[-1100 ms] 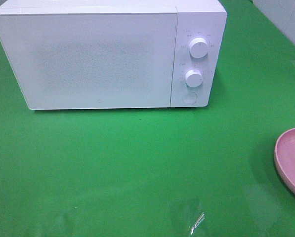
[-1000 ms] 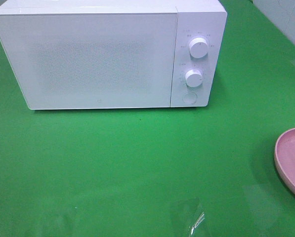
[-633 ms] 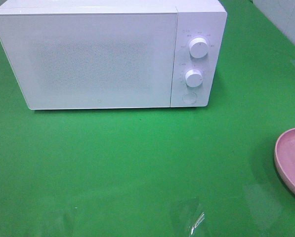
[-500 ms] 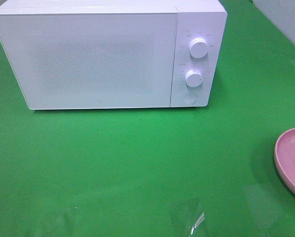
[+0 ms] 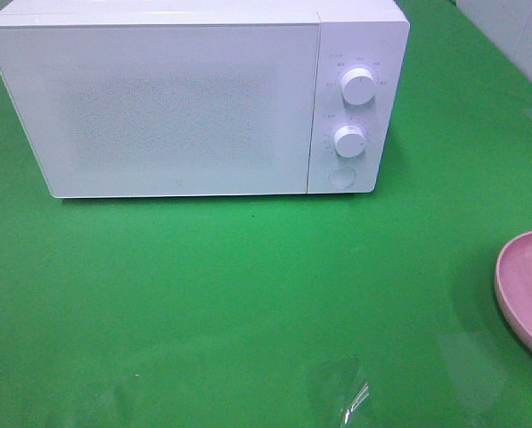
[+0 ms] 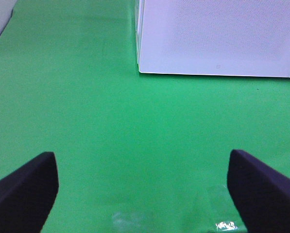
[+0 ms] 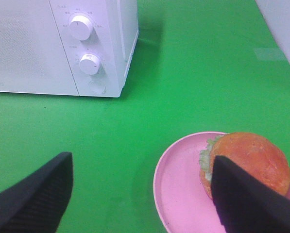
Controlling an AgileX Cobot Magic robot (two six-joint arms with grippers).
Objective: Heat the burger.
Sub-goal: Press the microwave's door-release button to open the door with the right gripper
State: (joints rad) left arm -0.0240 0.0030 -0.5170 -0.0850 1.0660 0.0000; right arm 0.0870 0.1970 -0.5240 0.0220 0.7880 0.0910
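The burger [image 7: 249, 160], with a golden-brown bun and green lettuce, sits on a pink plate [image 7: 181, 189] on the green table; it shows only in the right wrist view. In the high view only the plate's left part [image 5: 526, 290] shows at the right edge, and the burger is out of view. The white microwave [image 5: 194, 98] stands at the back with its door shut. My right gripper [image 7: 140, 194] is open and empty, above the plate's near side, one finger in front of the burger. My left gripper [image 6: 142, 187] is open and empty over bare table, in front of the microwave [image 6: 217, 36].
The microwave has two round knobs [image 5: 359, 86] and a round button [image 5: 341, 176] on its right panel. A pale wall edge [image 5: 515, 36] shows at the back right. Glare spots [image 5: 355, 401] lie on the green table near its front.
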